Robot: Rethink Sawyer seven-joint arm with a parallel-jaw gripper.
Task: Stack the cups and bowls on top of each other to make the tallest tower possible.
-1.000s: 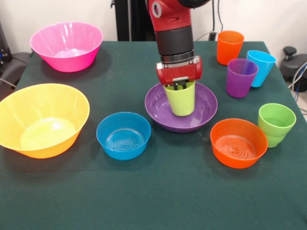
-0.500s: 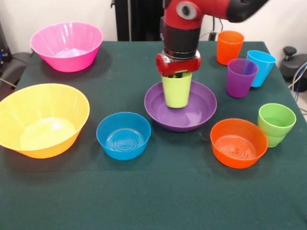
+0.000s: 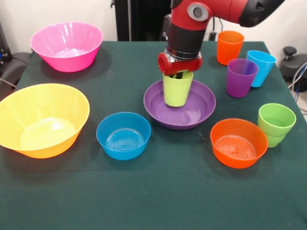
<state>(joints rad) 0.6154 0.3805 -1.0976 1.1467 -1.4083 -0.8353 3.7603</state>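
One lime-yellow cup (image 3: 177,90), smooth, tapered, upright over wide purple bowl (image 3: 180,111), rim clamped by gripper (image 3: 178,75)

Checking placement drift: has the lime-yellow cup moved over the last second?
Yes. The lime-yellow cup has shifted toward the far rim of the purple bowl.

The wide shallow purple plastic bowl (image 3: 180,111) and the smooth lime-yellow plastic cup (image 3: 177,89) look glossy; the dark green cloth covering the table (image 3: 158,191) is matt, faintly textured.
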